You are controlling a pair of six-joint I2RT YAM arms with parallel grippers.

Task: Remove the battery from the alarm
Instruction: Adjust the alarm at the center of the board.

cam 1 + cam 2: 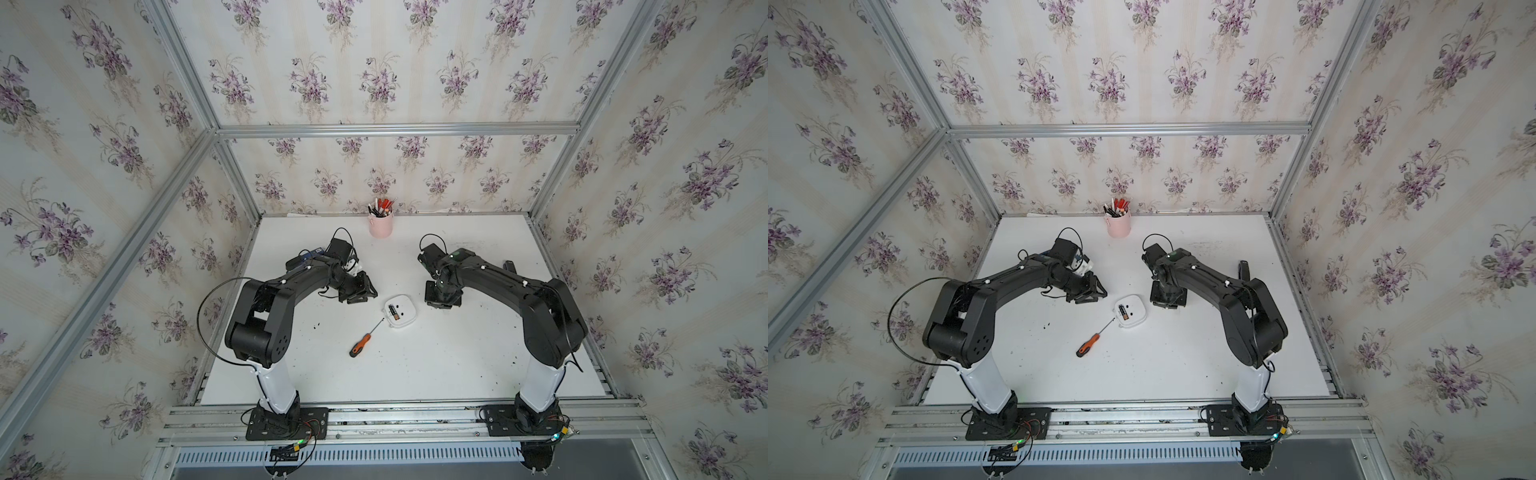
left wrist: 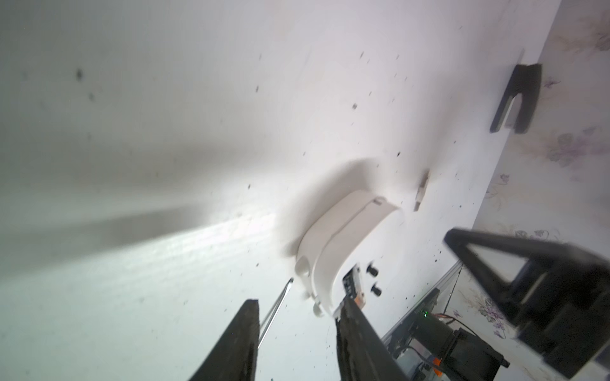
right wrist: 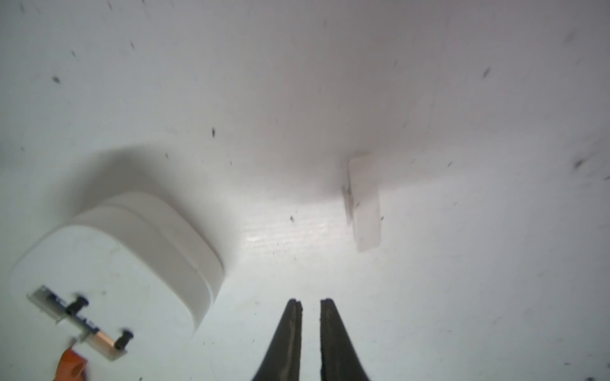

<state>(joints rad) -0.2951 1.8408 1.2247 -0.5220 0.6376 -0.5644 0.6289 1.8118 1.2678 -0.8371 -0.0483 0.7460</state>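
The alarm (image 1: 402, 312) lies back-up, exposing the battery (image 1: 393, 311); the left hand (image 2: 298, 303) stands open at 10 o'clock, the right hand (image 3: 311, 301) nearly closed at 2, both empty.

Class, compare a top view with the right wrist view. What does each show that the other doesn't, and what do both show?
Only the top view: the pink pen cup, the left gripper, and the orange-handled screwdriver whole.

Only the right wrist view: a flat white piece lying on the table ahead of the right gripper, whose fingertips stand nearly together, holding nothing.

Both: the alarm lying back up, with the battery in its open compartment.
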